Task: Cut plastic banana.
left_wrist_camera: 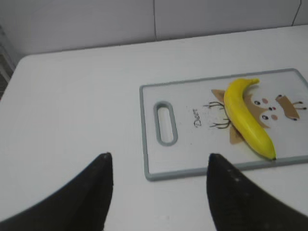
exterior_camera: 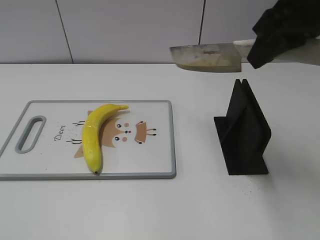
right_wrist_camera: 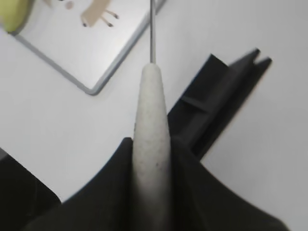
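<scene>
White table (exterior_camera: pixel 150 210); right gripper (exterior_camera: pixel 280 35) grips knife (exterior_camera: pixel 205 56).

The right gripper (exterior_camera: pixel 260 47) holds a knife (exterior_camera: pixel 207 57) in the air, blade reaching left. Directly below it a stand (exterior_camera: pixel 243 132) sits on the table (exterior_camera: pixel 200 210). Far down-left lies a cutting board (exterior_camera: pixel 150 150) carrying the plastic banana (exterior_camera: pixel 95 135).

A grey-rimmed cutting board (exterior_camera: pixel 155 145) with a deer cartoon lies on the white bench (exterior_camera: pixel 200 210); a black slotted stand (exterior_camera: pixel 244 131) sits well apart.
</scene>
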Controlling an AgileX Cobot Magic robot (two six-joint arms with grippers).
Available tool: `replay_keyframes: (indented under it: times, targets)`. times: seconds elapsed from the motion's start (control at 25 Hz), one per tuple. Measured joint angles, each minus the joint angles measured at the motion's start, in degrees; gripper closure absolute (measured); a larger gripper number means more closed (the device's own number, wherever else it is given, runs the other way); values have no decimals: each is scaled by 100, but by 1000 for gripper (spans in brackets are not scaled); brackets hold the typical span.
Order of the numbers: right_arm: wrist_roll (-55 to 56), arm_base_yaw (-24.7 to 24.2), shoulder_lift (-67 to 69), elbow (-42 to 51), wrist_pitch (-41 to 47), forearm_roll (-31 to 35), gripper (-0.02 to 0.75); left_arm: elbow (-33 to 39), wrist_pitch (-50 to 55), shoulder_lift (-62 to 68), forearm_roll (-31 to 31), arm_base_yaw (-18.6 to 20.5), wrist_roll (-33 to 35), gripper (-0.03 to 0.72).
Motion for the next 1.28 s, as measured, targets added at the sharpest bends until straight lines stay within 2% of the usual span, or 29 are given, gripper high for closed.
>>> replay_keyframes:
  times: [0.16,0.28,0.52,0.72,0.92,1.12,1.28]
  targets:
    - [-1966,0,157,0,-355,837,554,-301,-444,1023,-199,0,674,99]
    - [-2694,5,355,-14,-600,1119,554,-610,-595,1957,-522,0,1428,99]
    - [-3500,5,1073,-412,-545,1307,554,-1786,-824,3847,-1021,0,2680,99]
    - [-4277,5,1743,-1128,-288,1649,554,-2778,-712,5123,-1491,0,3642,99]
    - [-5130,25,2381,-1785,-124,2219,554,-3586,6,6186,-1952,0,5327,115]
    - [-5417,212,3037,-2484,25,2372,554,-3985,464,6955,-2564,0,6640,146]
    - [-5517,430,3382,-2810,40,2397,554,-3992,461,7386,-2747,0,7057,149]
